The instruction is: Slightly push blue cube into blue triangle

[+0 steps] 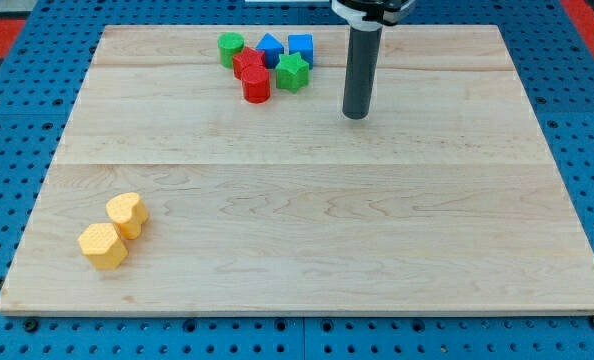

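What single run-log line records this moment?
my tip: right of cluster, touching nothing | blue cube: beside blue triangle | push: not started

A straight, dark grey cylindrical rod (358, 68) with a smooth matte surface and a faint lengthwise sheen hangs from a white collar ringed with black (372, 10) at the view's top. My tip (355, 116) is the rod's flat, round, slightly darker lower end.

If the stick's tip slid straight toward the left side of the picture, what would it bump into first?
Probably nothing. My tip sits lower in the view than the cluster; the red cylinder and green block lie just above that line. Depth is hard to judge, so it might graze the red cylinder.
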Robot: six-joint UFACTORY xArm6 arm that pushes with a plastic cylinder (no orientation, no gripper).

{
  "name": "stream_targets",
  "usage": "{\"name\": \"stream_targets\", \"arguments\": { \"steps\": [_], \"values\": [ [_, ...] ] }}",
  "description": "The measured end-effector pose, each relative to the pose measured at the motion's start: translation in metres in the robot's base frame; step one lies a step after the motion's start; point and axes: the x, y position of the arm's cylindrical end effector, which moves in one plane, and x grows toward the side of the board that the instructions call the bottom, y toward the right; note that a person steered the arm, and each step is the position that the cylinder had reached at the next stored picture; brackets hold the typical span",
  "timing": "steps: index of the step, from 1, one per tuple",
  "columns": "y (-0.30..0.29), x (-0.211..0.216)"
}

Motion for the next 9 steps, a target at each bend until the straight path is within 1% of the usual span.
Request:
{"name": "stream_targets", "arguments": {
  "steps": [3,4,5,6,7,8,9],
  "values": [
    [0.013,0.001],
    [0.018,-0.015],
    [0.022,-0.065],
    [0.039,-0.112],
    [0.032,-0.152],
    [0.013,-0.17],
    [-0.013,-0.169]
  ]
}}
